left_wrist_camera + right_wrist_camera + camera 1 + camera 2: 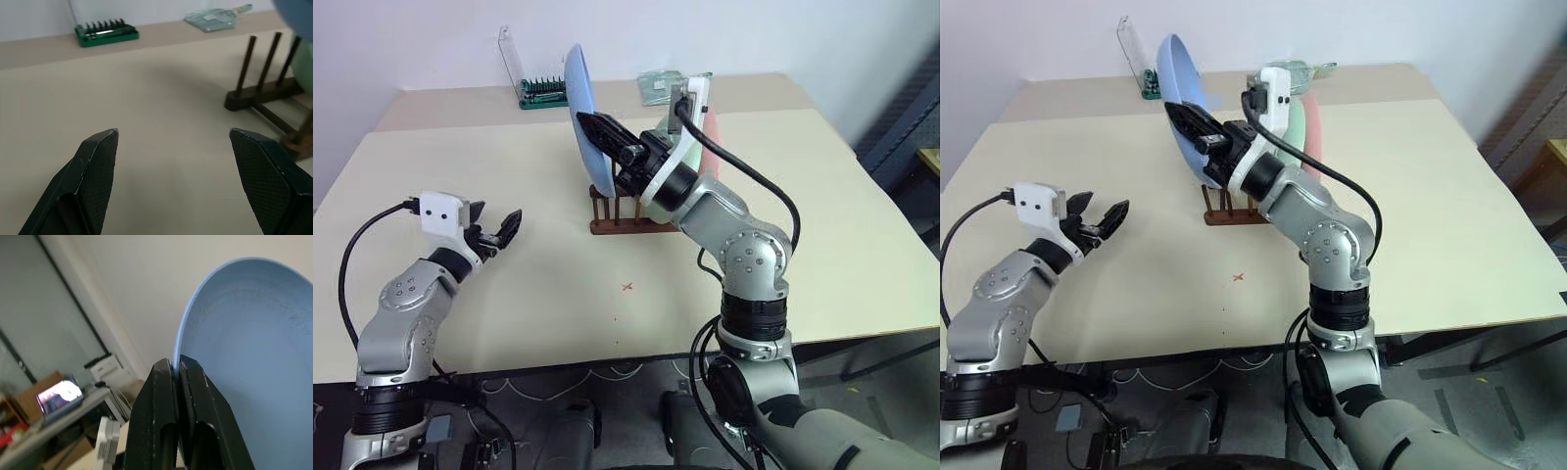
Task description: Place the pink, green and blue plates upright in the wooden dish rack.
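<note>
A: Beige table (783, 225) before a white wall, with the wooden dish rack (625, 217) near its middle; where are the 3 plates?

B: 2 stand already in the rack, the green plate (1295, 132) and the pink plate (1311, 147) just to the right of it, both upright between the pegs and partly hidden by the right arm; the blue plate (588, 117) is in the air, on edge, just above the pegs at the rack's left end.

A: Why is it held on edge?

B: I think so that it can slide down between 2 pegs; the right gripper (177, 369) has both fingers pressed together on the rim, so the plate hangs from one thin grip.

A: And the other hand?

B: The left gripper (497, 233) hovers low over the table, well apart from the rack, its fingers spread wide with nothing between them; it seems only to wait.

A: Anything else on the table?

B: A green tray of bits (544, 92) with a clear lid, and a flat clear packet (658, 86), both at the far edge; they are no part of the job.
</note>
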Available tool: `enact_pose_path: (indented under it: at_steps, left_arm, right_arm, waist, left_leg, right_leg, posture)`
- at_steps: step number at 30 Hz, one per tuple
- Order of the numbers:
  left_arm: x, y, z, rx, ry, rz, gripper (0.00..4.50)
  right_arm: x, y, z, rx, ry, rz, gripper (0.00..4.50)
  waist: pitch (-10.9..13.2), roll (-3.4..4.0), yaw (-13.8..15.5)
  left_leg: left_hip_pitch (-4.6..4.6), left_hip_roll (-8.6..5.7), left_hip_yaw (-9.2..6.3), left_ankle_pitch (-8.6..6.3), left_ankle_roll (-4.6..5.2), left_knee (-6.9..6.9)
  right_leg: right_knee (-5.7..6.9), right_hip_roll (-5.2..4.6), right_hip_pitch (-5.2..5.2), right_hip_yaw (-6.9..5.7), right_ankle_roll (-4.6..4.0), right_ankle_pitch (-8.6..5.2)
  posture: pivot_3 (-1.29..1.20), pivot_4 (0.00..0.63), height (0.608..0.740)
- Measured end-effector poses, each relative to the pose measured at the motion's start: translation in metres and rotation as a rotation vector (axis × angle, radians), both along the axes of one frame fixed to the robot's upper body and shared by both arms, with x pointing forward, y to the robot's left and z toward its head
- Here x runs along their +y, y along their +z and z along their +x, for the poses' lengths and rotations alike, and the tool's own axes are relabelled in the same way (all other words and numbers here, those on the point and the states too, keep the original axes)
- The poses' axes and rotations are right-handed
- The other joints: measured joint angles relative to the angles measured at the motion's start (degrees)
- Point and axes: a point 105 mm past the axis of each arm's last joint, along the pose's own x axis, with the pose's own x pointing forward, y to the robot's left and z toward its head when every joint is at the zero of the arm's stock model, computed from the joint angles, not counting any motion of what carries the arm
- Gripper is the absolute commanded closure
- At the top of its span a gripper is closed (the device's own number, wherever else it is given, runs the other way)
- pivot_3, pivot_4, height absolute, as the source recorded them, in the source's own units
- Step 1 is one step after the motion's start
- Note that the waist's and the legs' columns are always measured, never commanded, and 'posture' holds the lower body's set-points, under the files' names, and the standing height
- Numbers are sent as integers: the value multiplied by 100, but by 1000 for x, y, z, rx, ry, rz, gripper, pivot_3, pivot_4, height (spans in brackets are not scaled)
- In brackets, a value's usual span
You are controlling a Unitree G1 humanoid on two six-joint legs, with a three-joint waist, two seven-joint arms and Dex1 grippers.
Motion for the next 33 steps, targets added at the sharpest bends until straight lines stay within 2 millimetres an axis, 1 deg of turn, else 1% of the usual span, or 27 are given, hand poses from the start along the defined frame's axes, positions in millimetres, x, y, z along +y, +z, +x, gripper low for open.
enact_pose_path:
  at_steps: [3,9,13,16,18,21,25,26,29,33]
  left_arm:
    - [-2,-7,-4,16,-28,-2,800]
    - [-13,-18,-14,67,-120,19,800]
    - [-22,-21,-22,88,-190,16,800]
    - [-31,-23,-27,111,-246,4,800]
    - [-34,-24,-29,115,-258,4,800]
    - [-35,-24,-30,120,-264,5,769]
    - [-36,-28,-31,136,-270,3,769]
    - [-36,-28,-32,137,-271,3,769]
    - [-38,-29,-32,140,-275,4,769]
    - [-41,-31,-32,148,-292,4,769]
  right_arm:
    - [-4,-6,8,65,-18,9,4500]
    - [-3,-15,20,181,-32,19,4500]
    - [-8,-15,30,250,-57,54,4500]
    - [-9,-15,34,278,-65,67,4500]
    - [-10,-16,35,294,-69,71,4500]
    - [-10,-18,36,311,-68,70,3546]
    - [-11,-18,37,317,-67,68,1554]
    - [-11,-19,37,316,-69,66,1130]
    - [-13,-19,38,308,-84,56,1130]
    - [-16,-15,39,246,-118,17,1130]
  waist:
    - [1,1,3]
    - [1,2,0]
    - [2,3,0]
    - [3,5,-1]
    - [3,6,-1]
    - [3,6,-1]
    - [4,6,-1]
    - [4,6,-1]
    - [4,7,-1]
    - [4,7,-1]
  left_leg:
    - [0,0,0,0,0,0]
    - [0,1,0,0,1,-1]
    - [0,1,0,0,1,-2]
    - [0,1,1,0,1,-3]
    - [0,1,1,0,1,-4]
    - [0,1,1,0,2,-4]
    - [0,1,1,0,2,-4]
    - [0,1,1,0,2,-4]
    - [0,1,1,0,2,-4]
    - [0,1,1,0,2,-4]
  right_leg:
    - [0,0,0,0,0,0]
    - [0,0,0,0,0,0]
    - [-1,0,0,0,0,0]
    - [-1,0,0,0,0,0]
    - [-1,0,0,0,0,0]
    - [-1,0,0,0,0,0]
    - [-1,0,0,0,0,0]
    - [-1,0,0,0,0,0]
    - [-1,0,0,0,0,0]
    - [-2,0,0,-1,0,0]
  posture:
    - [0,150,740]
    - [0,150,740]
    - [0,150,740]
    - [0,150,740]
    - [0,150,740]
    - [0,150,740]
    - [0,150,740]
    - [0,150,740]
    - [0,150,740]
    - [0,150,740]
